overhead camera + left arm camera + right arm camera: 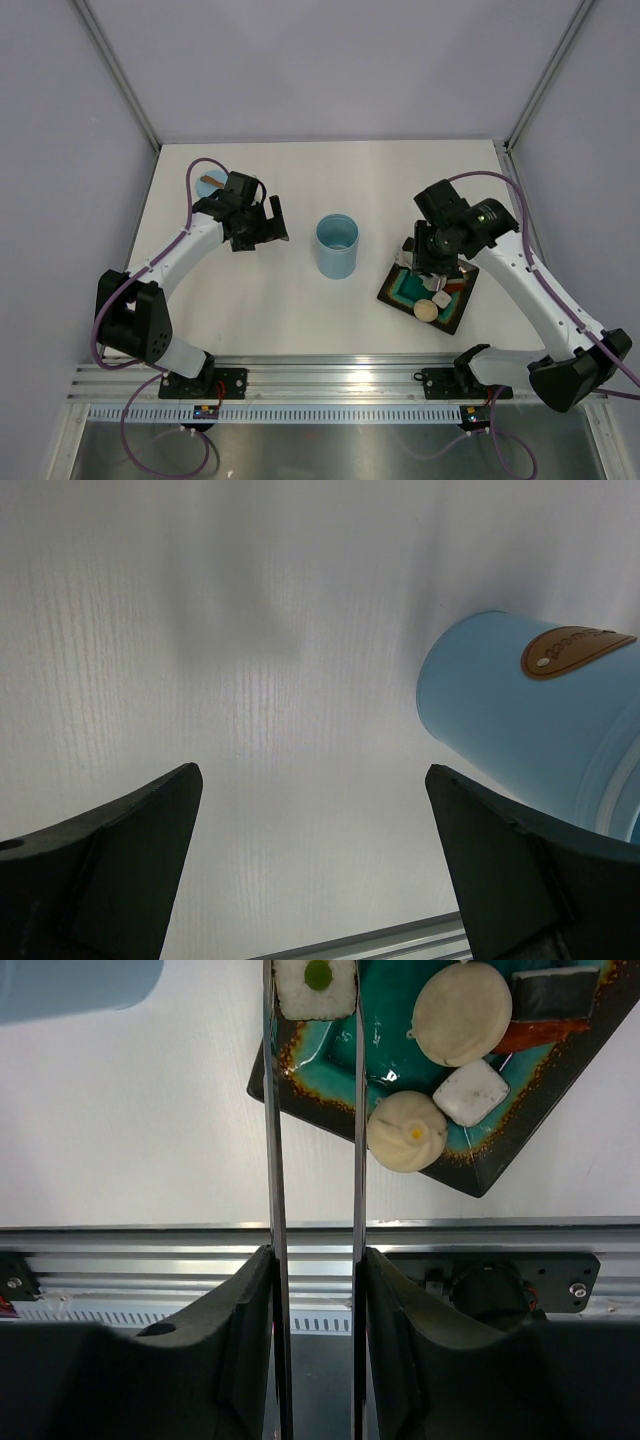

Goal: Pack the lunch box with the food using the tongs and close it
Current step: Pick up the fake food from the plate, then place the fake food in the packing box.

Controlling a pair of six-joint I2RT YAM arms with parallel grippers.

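While the white, faintly grained tabletop [280,310] fills the middle of the overhead view, pale grey walls close it in on three sides, with slim metal posts rising at the back corners. Along the near edge runs a silver aluminium rail [330,375] carrying both arm bases.

Near the middle of the table stands the tall light blue plastic cylinder of the lunch box [337,246], upright with its mouth uncovered. To its right lies a dark square plate with a glazed teal centre [330,1045], turned diamond-wise. On it sit the small pieces of food [460,1012]: round beige buns, a white cube, a dark piece and a red strip.

The right gripper [316,1290] is squeezed onto the slim silver metal tongs [314,1140], whose two thin arms run forward nearly parallel and pinch a white rice-like cube with a green dot [315,987] at the plate's edge.

The left gripper [315,870] hangs with its jaws spread wide and nothing between them, at the far left of the table, just beside a small flat blue disc with a brown tab [530,715].
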